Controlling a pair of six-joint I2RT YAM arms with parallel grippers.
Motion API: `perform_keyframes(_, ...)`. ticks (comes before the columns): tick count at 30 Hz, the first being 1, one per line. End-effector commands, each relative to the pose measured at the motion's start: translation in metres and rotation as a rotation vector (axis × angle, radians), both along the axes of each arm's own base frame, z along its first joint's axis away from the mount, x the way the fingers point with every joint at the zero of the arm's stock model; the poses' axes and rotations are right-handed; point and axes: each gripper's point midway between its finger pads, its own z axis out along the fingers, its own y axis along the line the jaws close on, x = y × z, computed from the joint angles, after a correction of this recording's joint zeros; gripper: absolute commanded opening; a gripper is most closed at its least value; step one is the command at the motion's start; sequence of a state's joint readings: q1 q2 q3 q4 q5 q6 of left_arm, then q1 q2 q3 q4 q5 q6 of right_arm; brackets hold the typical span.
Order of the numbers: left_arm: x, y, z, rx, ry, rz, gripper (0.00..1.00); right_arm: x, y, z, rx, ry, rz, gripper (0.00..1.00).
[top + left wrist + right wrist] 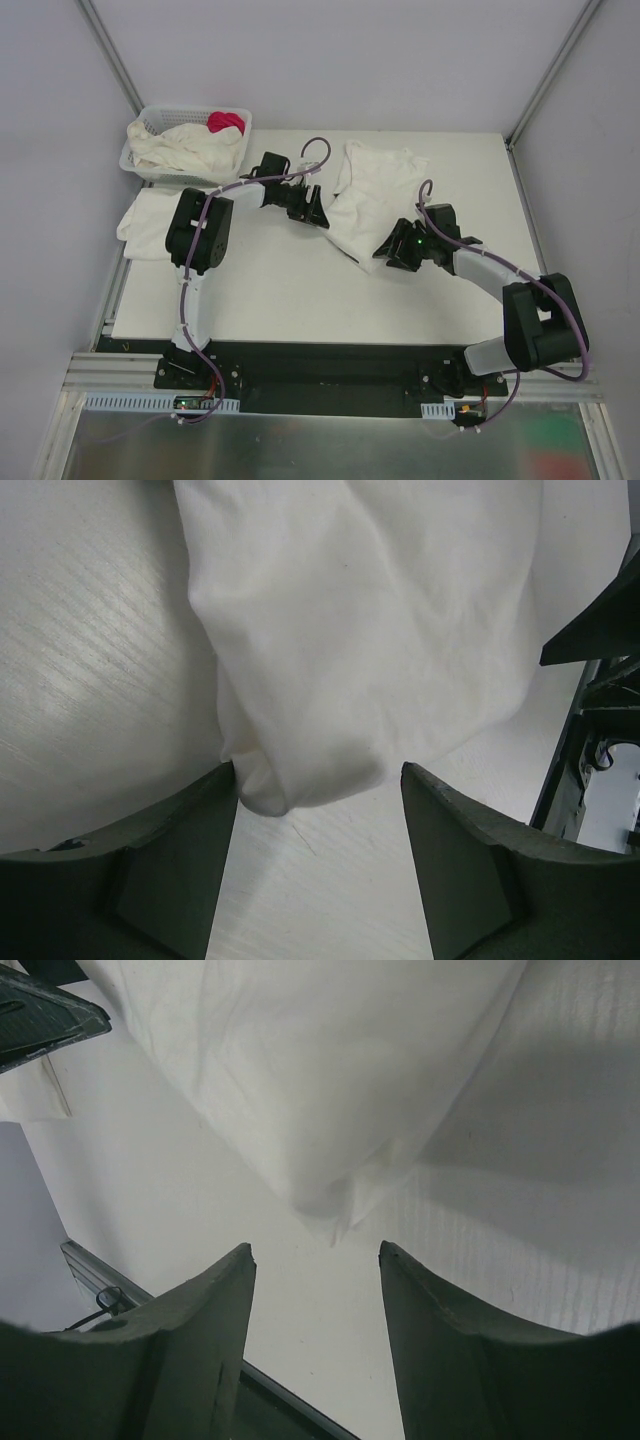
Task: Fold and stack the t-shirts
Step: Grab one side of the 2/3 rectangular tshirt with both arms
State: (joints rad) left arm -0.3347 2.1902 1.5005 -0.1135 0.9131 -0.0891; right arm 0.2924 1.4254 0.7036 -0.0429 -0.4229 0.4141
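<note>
Two: left claw and right claw, both spread apart, clamping nothing. One t-shirt spread on bench toward 1 o'clock, near corners lying at the jaws. Risk: closing on top layer only, cloth seemingly doubled there; uneven lift, skewed fold.

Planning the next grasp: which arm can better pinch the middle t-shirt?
Probably left: a corner of the t-shirt lies between the fingertips of the open left gripper; the cloth just reaches the open right gripper.
</note>
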Motion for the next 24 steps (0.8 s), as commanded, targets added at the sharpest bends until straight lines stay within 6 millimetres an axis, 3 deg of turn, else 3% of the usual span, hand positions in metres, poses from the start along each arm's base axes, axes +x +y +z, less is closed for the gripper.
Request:
perform_keyframes(1,-0.005,-0.006,-0.007,0.0,0.013,-0.026,0.66,0.004,0.003,0.003,0.004,-0.036,0.006,0.54)
perform_keyframes(6,-0.008,-0.006,-0.011,0.004,0.027,-0.027,0.6,0.007,0.003,0.002,-0.001,-0.038,0.002,0.5)
perform_keyframes(9,-0.009,-0.007,-0.012,0.002,0.031,-0.031,0.33,0.007,0.003,0.0,0.0,-0.028,0.005,0.5)
perform_keyframes(11,-0.008,-0.008,-0.01,-0.005,0.03,-0.034,0.26,0.007,0.004,0.001,0.0,-0.029,0.005,0.51)
perform_keyframes(17,-0.005,-0.01,-0.008,-0.005,0.021,-0.031,0.19,0.008,0.005,0.0,0.003,-0.024,0.01,0.52)
perform_keyframes(18,-0.006,-0.01,-0.007,-0.007,0.022,-0.033,0.1,0.009,0.005,0.0,0.002,-0.027,0.011,0.51)
perform_keyframes(21,-0.01,-0.012,-0.004,-0.012,0.034,-0.035,0.0,0.009,0.005,-0.001,0.002,-0.02,0.011,0.51)
perform_keyframes(24,-0.019,-0.015,-0.003,-0.003,0.048,-0.037,0.0,0.009,0.006,-0.002,0.006,-0.012,0.012,0.51)
